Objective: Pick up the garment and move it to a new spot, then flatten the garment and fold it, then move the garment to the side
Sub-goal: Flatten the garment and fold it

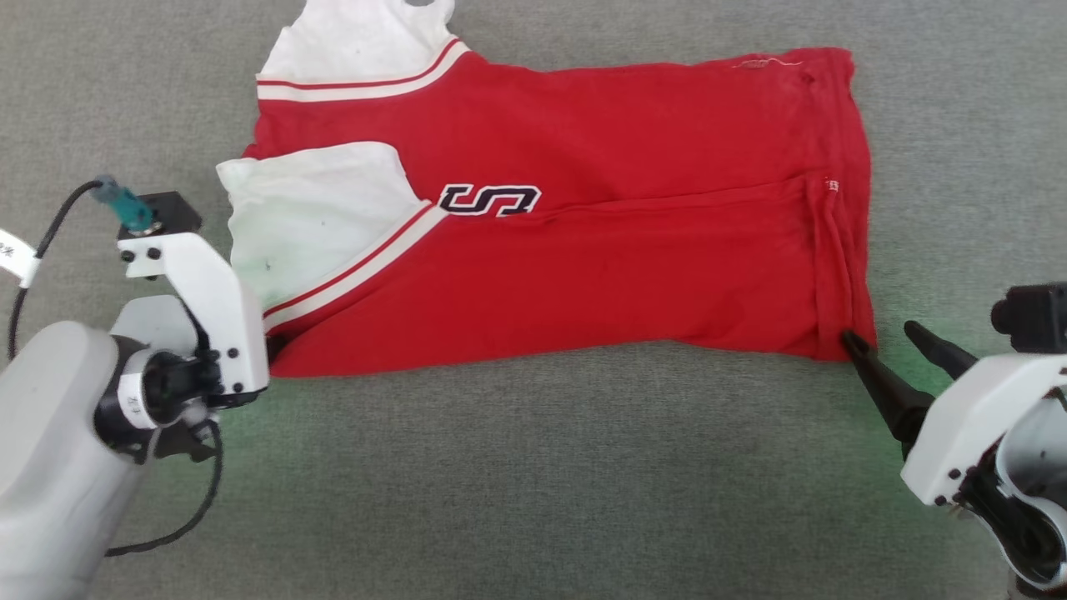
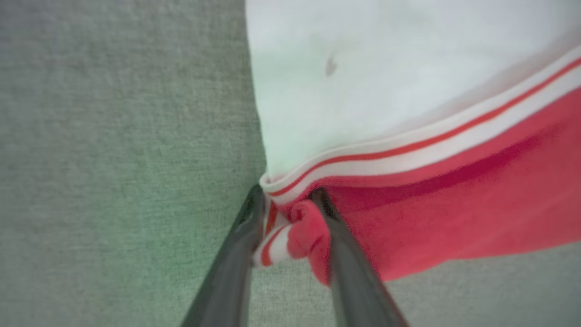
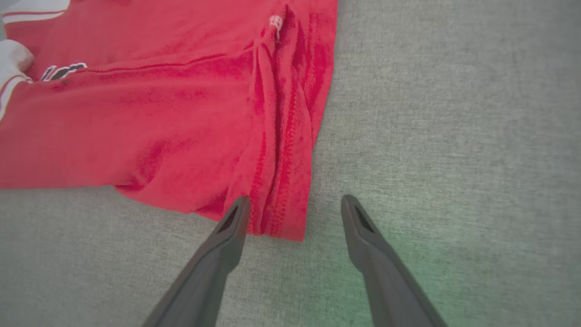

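Cloth lies on cloth: the garment (image 1: 583,275), a soft red T-shirt, is spread sideways and folded along its length on the table (image 1: 533,483), whose covering is a grey, coarse-woven textile with a faintly fuzzy nap. The shirt makes a rough rectangle, collar end toward the robot's left and hem (image 1: 842,208) toward its right. The hem shows rows of stitching and several lengthwise puckers. A long crease runs across the middle of the red body, starting from a dark, white-edged letter patch (image 1: 490,200). One white sleeve (image 1: 317,217) lies rounded and slightly rumpled on the near half, carrying a small dark speck. It is bordered by a narrow red-and-white striped band (image 1: 358,258). The second sleeve (image 1: 358,37) lies at the far edge. The left tool (image 2: 288,195) has its two dark fingers drawn in on the near corner, where the striped band meets the red body, and a bunched knot of red and striped fabric is pinched between them. The right tool (image 3: 295,202) stands wide open and holds nothing: one fingertip hovers above the near corner of the hem, the other rests over bare grey weave just beside it. A green glow tints the weave near both tools, and a black cable (image 1: 42,242) loops from the left wrist.
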You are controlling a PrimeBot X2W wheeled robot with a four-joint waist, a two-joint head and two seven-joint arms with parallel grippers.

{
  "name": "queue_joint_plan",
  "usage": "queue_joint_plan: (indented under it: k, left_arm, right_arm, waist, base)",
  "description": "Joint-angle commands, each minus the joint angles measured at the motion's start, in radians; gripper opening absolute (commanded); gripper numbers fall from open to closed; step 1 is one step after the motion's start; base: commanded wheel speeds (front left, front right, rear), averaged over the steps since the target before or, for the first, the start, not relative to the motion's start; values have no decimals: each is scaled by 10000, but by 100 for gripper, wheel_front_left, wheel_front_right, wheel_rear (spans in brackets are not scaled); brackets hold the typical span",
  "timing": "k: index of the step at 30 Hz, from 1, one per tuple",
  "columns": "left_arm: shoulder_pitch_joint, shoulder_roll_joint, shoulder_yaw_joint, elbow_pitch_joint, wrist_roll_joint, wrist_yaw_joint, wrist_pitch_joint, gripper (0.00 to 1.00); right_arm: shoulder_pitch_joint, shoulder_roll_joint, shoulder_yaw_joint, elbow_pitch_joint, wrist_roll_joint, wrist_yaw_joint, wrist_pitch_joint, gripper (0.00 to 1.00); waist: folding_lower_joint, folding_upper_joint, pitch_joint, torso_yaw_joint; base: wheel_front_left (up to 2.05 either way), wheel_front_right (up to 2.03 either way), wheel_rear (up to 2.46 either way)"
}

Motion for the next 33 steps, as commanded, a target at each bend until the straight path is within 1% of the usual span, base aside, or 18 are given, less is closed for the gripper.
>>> queue_joint_plan:
  k: [1, 6, 9, 13, 15, 16, 17, 18, 19, 21, 25, 28, 29, 33]
  left_arm:
    - [503, -554, -527, 436, -4, -114, 33, 0]
    - [175, -888, -689, 570, 124, -348, -122, 0]
    - [-8, -1064, -773, 630, 211, -437, -200, 0]
    - [-176, -1305, -861, 683, 226, -537, -298, 0]
    - [-243, -1407, -876, 728, 240, -551, -376, 0]
    - [-284, -1472, -880, 748, 228, -566, -440, 0]
    - [-316, -1525, -865, 774, 209, -605, -501, 0]
    - [-322, -1549, -862, 799, 209, -630, -545, 0]
    - [-326, -1522, -865, 828, 236, -626, -569, 0]
    - [-339, -1442, -810, 823, 272, -623, -667, 0]
    - [-337, -1108, -551, 562, 179, -487, -671, 0]
    - [-174, -685, -404, 103, 89, -265, -389, 0]
    - [-174, -685, -404, 103, 89, -265, -389, 0]
    - [191, -39, -192, -997, 44, 278, 75, 0]
  right_arm:
    - [-193, 138, -5, 122, -49, 0, 252, 100]
    - [-795, 334, -62, 516, -452, 0, 1178, 100]
    - [-1140, 295, 100, 923, -802, -2, 1785, 100]
    - [-1449, 249, 627, 1772, -1121, 0, 2639, 100]
    - [-1516, 46, 965, 2228, -1286, 1, 2977, 99]
    - [-1507, -17, 1089, 2451, -1276, 1, 3114, 38]
    - [-1495, -131, 1295, 2561, -1257, 1, 3215, 0]
    - [-1506, -214, 1366, 2581, -1237, 1, 3197, 0]
    - [-1586, -158, 1179, 2581, -1195, 1, 3037, 0]
    - [-1686, -314, 1001, 2491, -1215, -3, 3055, 0]
    - [-1762, -522, 677, 1900, -862, -5, 3330, 0]
    - [-1713, -797, 401, 1230, -572, -5, 3614, 0]
    - [-1713, -797, 401, 1230, -572, -5, 3614, 0]
    - [-1527, -1108, 96, 379, -151, -5, 4116, 0]
  waist:
    - [0, -1, 63, 93]
    - [0, -1, 238, 369]
    - [0, -1, 339, 514]
    - [0, -1, 443, 667]
    - [0, -1, 475, 738]
    - [0, -1, 489, 785]
    - [0, -1, 491, 818]
    - [0, -1, 490, 839]
    - [0, -1, 482, 850]
    - [0, -1, 445, 859]
    - [0, -1, 329, 821]
    - [0, -1, 223, 792]
    - [0, -1, 223, 792]
    - [0, -1, 76, 803]
  base:
    - [0, 0, 0]
    - [0, 0, 0]
    - [0, 0, 0]
    - [0, 0, 0]
    - [0, 0, 0]
    - [0, 0, 0]
    - [0, 0, 0]
    - [0, 0, 0]
    - [0, 0, 0]
    - [0, 0, 0]
    - [0, 0, 0]
    - [0, 0, 0]
    - [0, 0, 0]
    - [0, 0, 0]
